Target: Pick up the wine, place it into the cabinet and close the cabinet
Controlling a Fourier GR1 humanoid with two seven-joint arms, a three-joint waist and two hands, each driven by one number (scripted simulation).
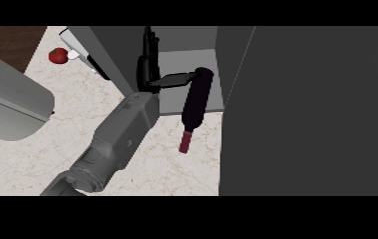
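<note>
The wine bottle [196, 100] has a dark body and a red neck. It lies tilted, its base end inside the open cabinet on the pale shelf [177, 63] and its neck sticking out over the counter towards me. My left hand [150, 65] is just left of the bottle, seen edge-on, with straight fingers pointing up into the cabinet. Its thumb [176, 79] stretches right and touches the bottle near its base end. No finger curls round the bottle. My right hand does not show.
The cabinet's open right door [310, 113] fills the view's right side as a big dark panel. The left side wall stands behind my hand. A small red object [58, 56] and a grey rounded object [22, 103] are on the marble counter [66, 113] at left.
</note>
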